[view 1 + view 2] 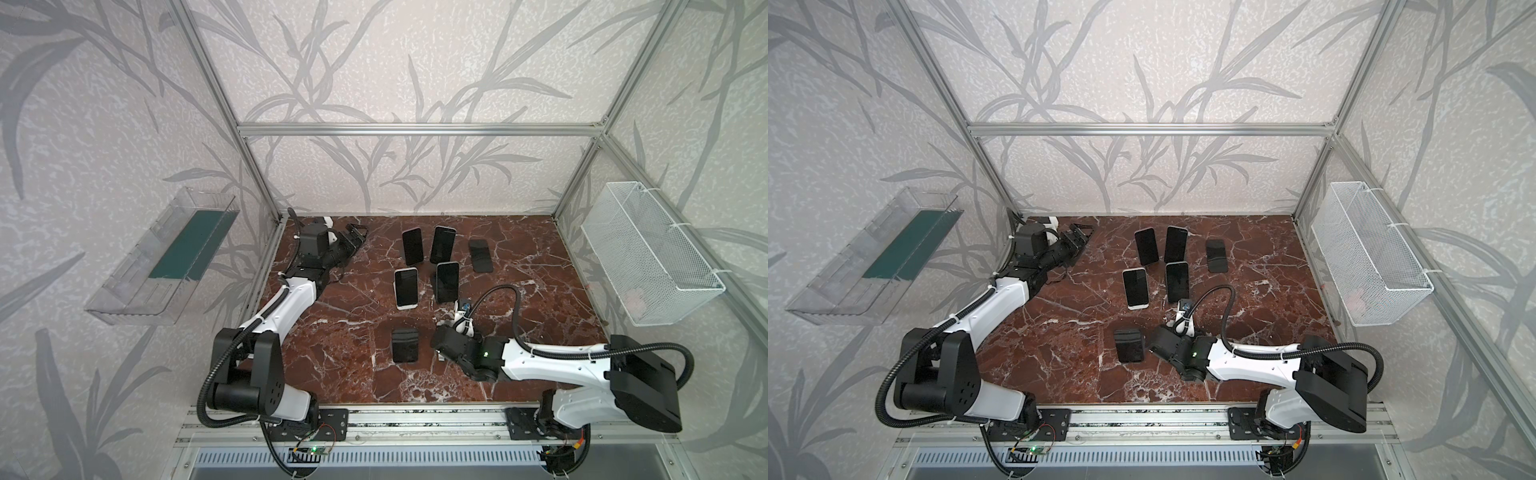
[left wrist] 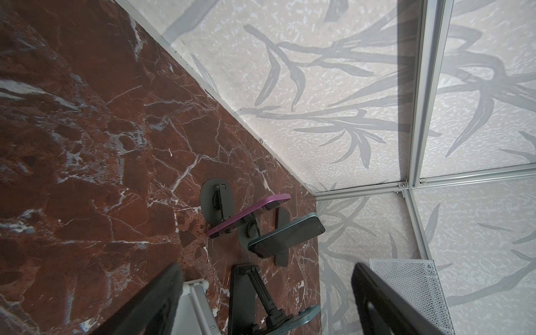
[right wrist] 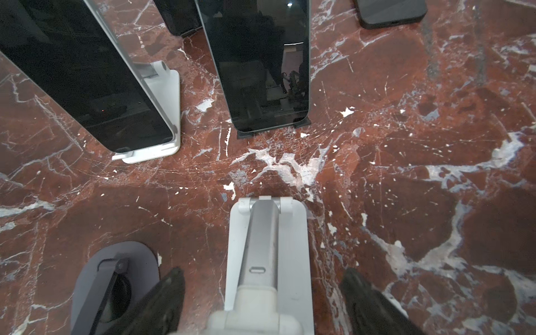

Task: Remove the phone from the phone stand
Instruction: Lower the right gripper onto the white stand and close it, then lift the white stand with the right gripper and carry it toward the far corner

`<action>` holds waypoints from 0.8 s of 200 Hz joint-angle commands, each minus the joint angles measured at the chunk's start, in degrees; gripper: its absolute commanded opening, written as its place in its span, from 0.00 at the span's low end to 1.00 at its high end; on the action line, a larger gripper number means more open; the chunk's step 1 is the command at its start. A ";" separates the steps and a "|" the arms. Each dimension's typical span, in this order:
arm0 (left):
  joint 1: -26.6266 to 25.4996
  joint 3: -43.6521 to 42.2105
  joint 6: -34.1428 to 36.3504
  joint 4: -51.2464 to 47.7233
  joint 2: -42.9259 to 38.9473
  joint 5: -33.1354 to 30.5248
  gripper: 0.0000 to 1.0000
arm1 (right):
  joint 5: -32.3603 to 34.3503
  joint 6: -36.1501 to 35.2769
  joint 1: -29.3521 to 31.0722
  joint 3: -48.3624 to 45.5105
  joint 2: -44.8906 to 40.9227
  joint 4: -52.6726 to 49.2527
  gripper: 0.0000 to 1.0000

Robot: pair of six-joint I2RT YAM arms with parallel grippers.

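A white phone stand is sitting between the jaws of the right gripper, clear of both. Its base is lying flat and its silver arm is leaning up toward the wrist; whether a phone is resting on it cannot be told. Beyond the jaw tips, a white-edged phone is leaning on a second white stand and a dark phone on a black stand. Just outside one jaw, a grey oval stand is propping a black phone.

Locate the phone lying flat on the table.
In both top views the flat phone lies on the marble table at the back right of the group, just right of the nearest propped phone.
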 commanded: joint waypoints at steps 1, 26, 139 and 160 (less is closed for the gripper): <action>0.00 1.36 0.99 0.73 0.17 -0.11 0.92 | 4.38 1.71 0.36 -1.51 -0.34 -0.49 0.80; 0.30 1.10 -0.10 2.54 0.60 0.97 0.92 | 3.91 -1.67 0.36 -3.76 -1.89 3.69 0.73; 0.60 0.05 -2.99 6.49 1.59 2.91 0.91 | 5.28 -16.38 -0.29 -4.44 -11.11 5.77 0.61; 0.42 -0.08 -4.19 7.76 1.73 3.58 0.91 | 3.75 -20.85 -2.61 -5.01 -13.54 7.15 0.62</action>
